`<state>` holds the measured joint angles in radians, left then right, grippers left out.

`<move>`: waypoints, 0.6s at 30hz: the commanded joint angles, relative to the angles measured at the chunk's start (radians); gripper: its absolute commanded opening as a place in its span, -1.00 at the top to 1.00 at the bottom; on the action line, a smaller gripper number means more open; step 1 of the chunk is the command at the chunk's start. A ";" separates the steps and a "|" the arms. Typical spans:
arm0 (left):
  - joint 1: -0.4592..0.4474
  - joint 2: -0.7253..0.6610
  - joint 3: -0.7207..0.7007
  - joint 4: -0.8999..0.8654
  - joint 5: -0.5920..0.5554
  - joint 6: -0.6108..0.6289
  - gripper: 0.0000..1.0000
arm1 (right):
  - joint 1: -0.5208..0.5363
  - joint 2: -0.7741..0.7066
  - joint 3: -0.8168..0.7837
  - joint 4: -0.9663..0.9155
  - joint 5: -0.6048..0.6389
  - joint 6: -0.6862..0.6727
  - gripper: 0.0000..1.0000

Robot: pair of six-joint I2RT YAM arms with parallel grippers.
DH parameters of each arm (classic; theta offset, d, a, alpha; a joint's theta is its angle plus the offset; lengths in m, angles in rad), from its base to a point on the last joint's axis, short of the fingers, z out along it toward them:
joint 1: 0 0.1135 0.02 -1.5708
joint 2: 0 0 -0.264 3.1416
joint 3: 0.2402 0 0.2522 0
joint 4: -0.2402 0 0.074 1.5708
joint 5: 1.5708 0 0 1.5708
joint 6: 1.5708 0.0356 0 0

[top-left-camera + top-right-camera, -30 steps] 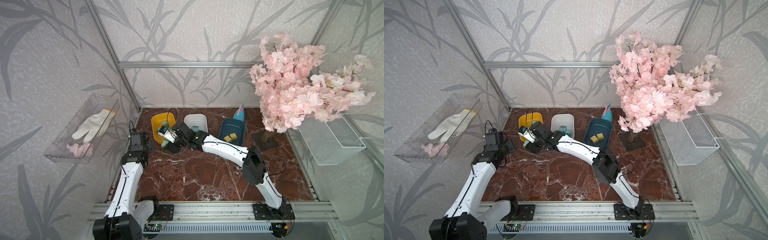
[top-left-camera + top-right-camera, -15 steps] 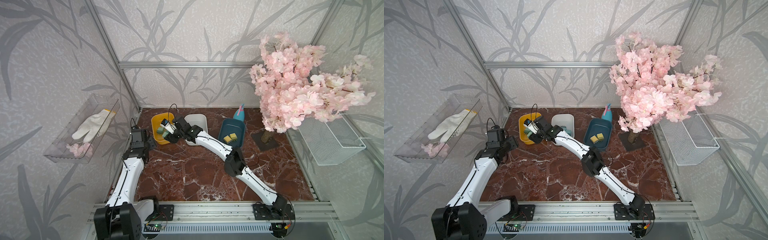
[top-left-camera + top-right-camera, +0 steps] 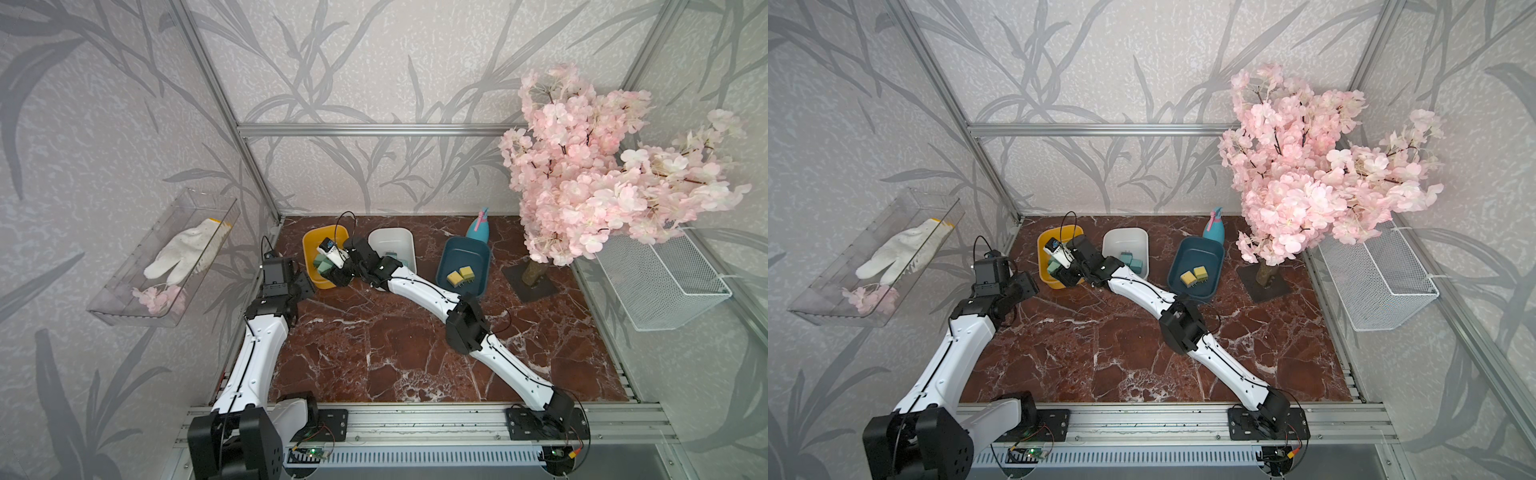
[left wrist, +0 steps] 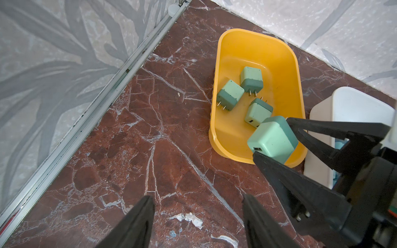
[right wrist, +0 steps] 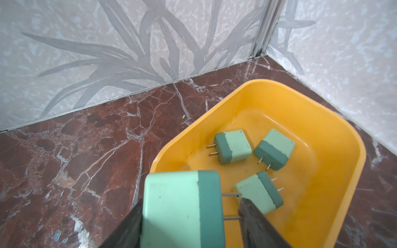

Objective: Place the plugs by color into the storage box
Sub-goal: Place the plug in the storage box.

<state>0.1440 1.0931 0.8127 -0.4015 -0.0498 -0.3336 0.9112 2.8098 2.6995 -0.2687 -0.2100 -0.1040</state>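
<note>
Sage green cube-shaped plastic plug (image 5: 182, 208), clamped in the right gripper (image 4: 271, 137), hangs above the near rim of the yellow plastic bin (image 4: 257, 43), farther in than a second ago, three like plugs (image 4: 251, 79) lying inside; the left gripper (image 4: 196, 197) gapes empty over bare red marble (image 4: 150, 150) beside the wall rail (image 4: 86, 120)
</note>
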 commanded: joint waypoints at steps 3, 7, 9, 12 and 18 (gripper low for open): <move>-0.006 0.011 -0.001 0.018 0.016 -0.008 -0.36 | -0.007 0.078 0.030 0.114 0.019 0.026 -0.24; -0.006 0.015 -0.001 0.020 0.018 -0.010 -0.36 | -0.011 0.096 0.033 0.162 0.044 0.041 -0.25; -0.005 0.017 -0.001 0.020 0.022 -0.010 -0.36 | -0.013 0.100 0.031 0.175 0.053 0.044 -0.27; -0.006 0.017 -0.001 0.019 0.023 -0.012 -0.35 | -0.014 0.101 0.033 0.179 0.058 0.053 -0.37; -0.006 0.020 -0.002 0.020 0.028 -0.015 -0.35 | -0.014 0.066 -0.005 0.179 0.047 0.058 -0.56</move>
<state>0.1432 1.1080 0.8127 -0.3882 -0.0284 -0.3374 0.9009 2.8964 2.7029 -0.1158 -0.1654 -0.0559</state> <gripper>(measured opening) 0.678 0.780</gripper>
